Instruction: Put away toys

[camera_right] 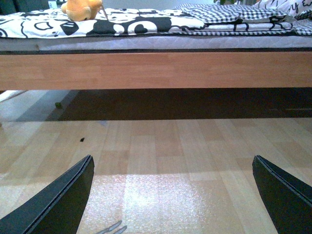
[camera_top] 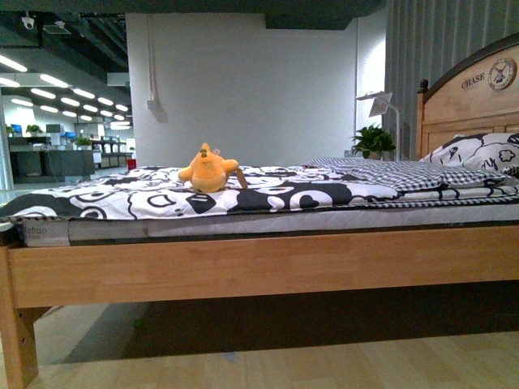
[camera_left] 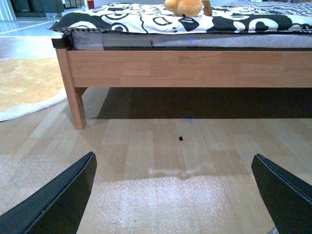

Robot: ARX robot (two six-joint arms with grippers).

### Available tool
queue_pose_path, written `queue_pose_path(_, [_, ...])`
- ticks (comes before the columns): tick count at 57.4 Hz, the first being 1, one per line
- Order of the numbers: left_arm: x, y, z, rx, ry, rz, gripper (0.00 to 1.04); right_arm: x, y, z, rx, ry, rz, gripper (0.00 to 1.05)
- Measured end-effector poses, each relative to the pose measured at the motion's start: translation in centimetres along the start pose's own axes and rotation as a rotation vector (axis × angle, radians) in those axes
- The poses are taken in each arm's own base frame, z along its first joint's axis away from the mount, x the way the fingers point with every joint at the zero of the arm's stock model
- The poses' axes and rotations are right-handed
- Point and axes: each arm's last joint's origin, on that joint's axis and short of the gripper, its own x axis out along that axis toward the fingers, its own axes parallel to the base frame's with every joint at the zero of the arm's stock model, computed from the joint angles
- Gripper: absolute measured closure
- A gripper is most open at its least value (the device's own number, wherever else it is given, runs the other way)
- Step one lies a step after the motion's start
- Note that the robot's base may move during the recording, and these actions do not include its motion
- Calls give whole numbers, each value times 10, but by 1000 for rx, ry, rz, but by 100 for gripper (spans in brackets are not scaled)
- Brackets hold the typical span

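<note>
Left gripper [camera_left: 173, 156]: fingers spread wide, holding nothing, low over the wooden floor [camera_left: 156, 141]; well apart from the toy [camera_left: 184, 6], so only air to catch by closing here
Right gripper [camera_right: 173, 157]: likewise spread wide and empty, low over the same floor
Bed leg [camera_left: 75, 100] and pale rug [camera_left: 24, 83]: off on the left arm's side; possible snag for a wrist or elbow on an angled approach
Side rail [camera_top: 259, 263]: broad wooden board between both grippers and the mattress [camera_top: 243, 217] top; probably the main hazard, likely to be struck on any reach begun this low without lifting first
Patterned quilt [camera_top: 146, 198]: loose black-and-white cover under the toy; liable to be pinched together with the plush and dragged up, or to bunch ahead of a sliding finger
Plush toy [camera_top: 209, 170]: yellow-orange, lying on the quilt toward the foot end, set back from the near edge; soft and rounded, so prone to slip from a shallow pinch or roll farther off when nudged; thin tan piece beside it, nature impossible to tell
Reach: apparently long from here; risk of falling short or pressing into the mattress at full stretch
Checked blanket [camera_top: 389, 172], pillow [camera_top: 478, 150], headboard [camera_top: 470, 97]: farther right, away from the toy; little danger short of a wide swing by the right arm
Place for putting away: not visible anywhere, so no judging the drop-off
</note>
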Motion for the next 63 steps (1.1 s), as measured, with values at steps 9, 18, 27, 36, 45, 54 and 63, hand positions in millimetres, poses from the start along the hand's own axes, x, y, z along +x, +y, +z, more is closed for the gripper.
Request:
queue_pose_path(9, [0,0,0,0,0,0,6,0,0,0,0,0,0,7])
queue_pose_path(18, [0,0,0,0,0,0,6,0,0,0,0,0,0,7])
queue_pose_path(27, [0,0,0,0,0,0,6,0,0,0,0,0,0,7])
queue_pose_path(36, [0,0,0,0,0,0,6,0,0,0,0,0,0,7])
queue_pose_path(45, [0,0,0,0,0,0,6,0,0,0,0,0,0,7])
queue_pose_path(54, [0,0,0,0,0,0,6,0,0,0,0,0,0,7])
queue_pose_path(63, [0,0,0,0,0,0,6,0,0,0,0,0,0,7])
